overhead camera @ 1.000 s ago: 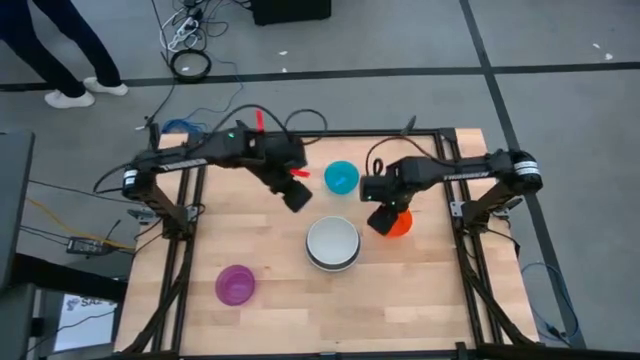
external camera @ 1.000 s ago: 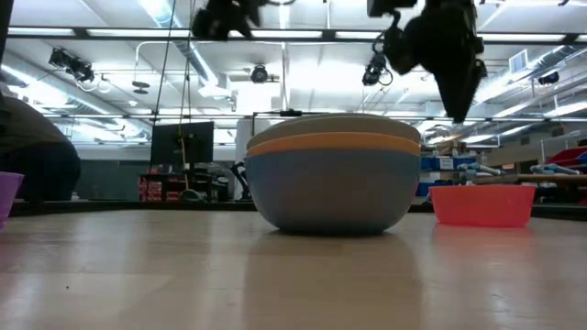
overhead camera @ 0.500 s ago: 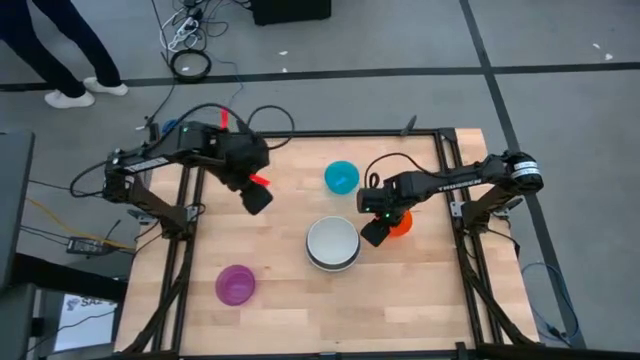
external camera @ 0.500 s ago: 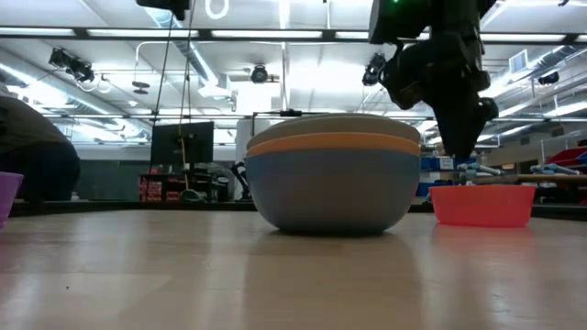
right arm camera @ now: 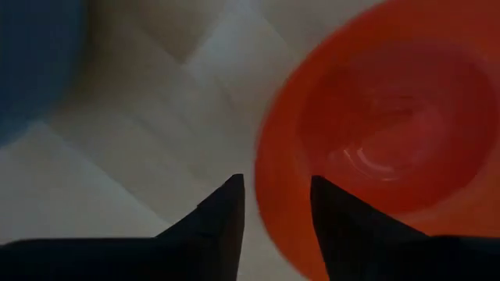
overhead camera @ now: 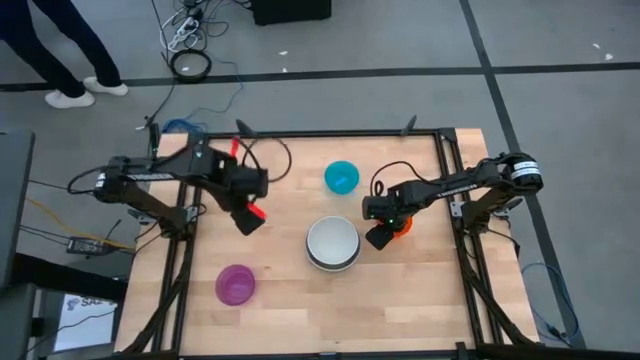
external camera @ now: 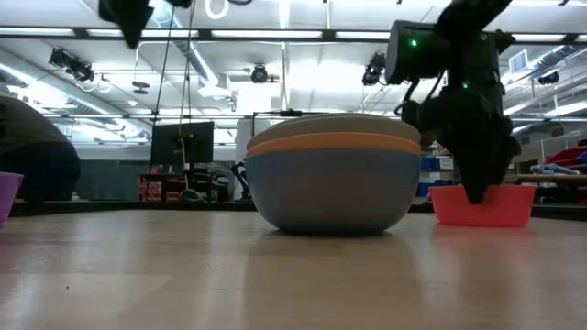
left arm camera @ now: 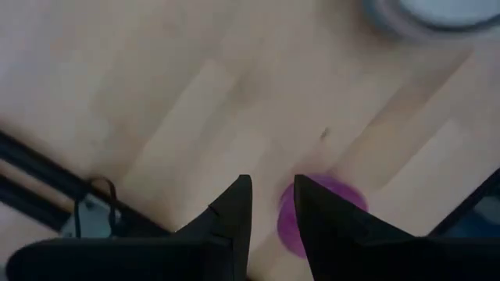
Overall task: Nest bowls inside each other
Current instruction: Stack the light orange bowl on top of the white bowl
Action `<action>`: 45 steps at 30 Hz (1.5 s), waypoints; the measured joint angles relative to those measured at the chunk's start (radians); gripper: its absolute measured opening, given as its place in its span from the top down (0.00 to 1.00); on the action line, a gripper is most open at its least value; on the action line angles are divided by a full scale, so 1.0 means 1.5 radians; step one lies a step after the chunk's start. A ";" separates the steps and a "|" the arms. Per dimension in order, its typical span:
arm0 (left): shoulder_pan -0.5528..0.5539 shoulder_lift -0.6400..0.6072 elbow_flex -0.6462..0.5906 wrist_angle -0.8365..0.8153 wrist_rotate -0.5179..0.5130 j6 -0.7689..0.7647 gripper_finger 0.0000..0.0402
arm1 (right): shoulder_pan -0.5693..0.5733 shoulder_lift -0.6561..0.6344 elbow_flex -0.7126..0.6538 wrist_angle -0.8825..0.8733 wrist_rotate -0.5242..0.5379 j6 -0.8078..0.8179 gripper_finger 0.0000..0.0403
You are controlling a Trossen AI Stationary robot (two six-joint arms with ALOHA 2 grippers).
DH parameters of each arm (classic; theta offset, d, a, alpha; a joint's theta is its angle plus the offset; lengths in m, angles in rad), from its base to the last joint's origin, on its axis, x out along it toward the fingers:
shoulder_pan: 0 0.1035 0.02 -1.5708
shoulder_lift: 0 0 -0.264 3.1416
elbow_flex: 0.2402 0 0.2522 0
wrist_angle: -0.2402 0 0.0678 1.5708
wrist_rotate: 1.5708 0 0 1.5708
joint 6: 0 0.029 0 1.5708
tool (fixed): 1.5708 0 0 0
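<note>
A stack of nested bowls rests on the table's middle: blue outside, an orange rim above it, pale ones inside. A teal bowl sits beyond it and a purple bowl at the near left. The small red-orange bowl stands right of the stack. My right gripper points down and is open at this bowl's stack-side rim, one finger outside and one over the inside. My left gripper hangs high over the left half, narrowly open and holding nothing. My right gripper comes down from above with one finger outside the red-orange bowl's rim and the other over its inside. Whether either finger touches the rim, I cannot tell. The bowl stands upright on the table.
Black frame rails run along both table sides. Bare wood lies along the near edge and between the purple bowl and the stack. A person's legs show on the floor beyond the far left corner.
My right gripper has come down beside the stack until its fingertips reach the red-orange bowl's rim. My left gripper has drawn back from near the teal bowl toward the table's left and near edges. No bowl has moved.
</note>
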 joint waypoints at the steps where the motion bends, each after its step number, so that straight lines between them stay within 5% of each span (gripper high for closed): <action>1: -0.006 -0.001 -0.017 0.000 0.006 -0.006 0.74 | -0.002 0.000 -0.006 0.006 -0.002 -0.001 0.71; 6: -0.043 -0.017 -0.110 0.001 0.034 -0.040 0.74 | -0.008 0.000 0.001 -0.025 0.000 -0.054 0.96; 10: -0.075 -0.038 -0.189 0.009 0.049 -0.057 0.74 | -0.008 -0.001 0.058 -0.115 0.029 -0.080 0.99; 17: -0.159 -0.089 -0.305 0.101 0.136 -0.149 0.74 | -0.007 -0.020 0.227 -0.187 0.045 -0.111 1.00; 27: -0.257 -0.097 -0.361 0.205 0.131 -0.268 0.74 | 0.017 -0.023 0.449 -0.143 0.031 -0.220 1.00; 39: -0.290 -0.097 -0.463 0.268 0.130 -0.325 0.74 | 0.054 0.041 0.456 -0.108 -0.156 -0.326 1.00; 45: -0.290 -0.097 -0.505 0.334 0.143 -0.357 0.74 | 0.066 0.110 0.456 -0.105 -0.162 -0.332 1.00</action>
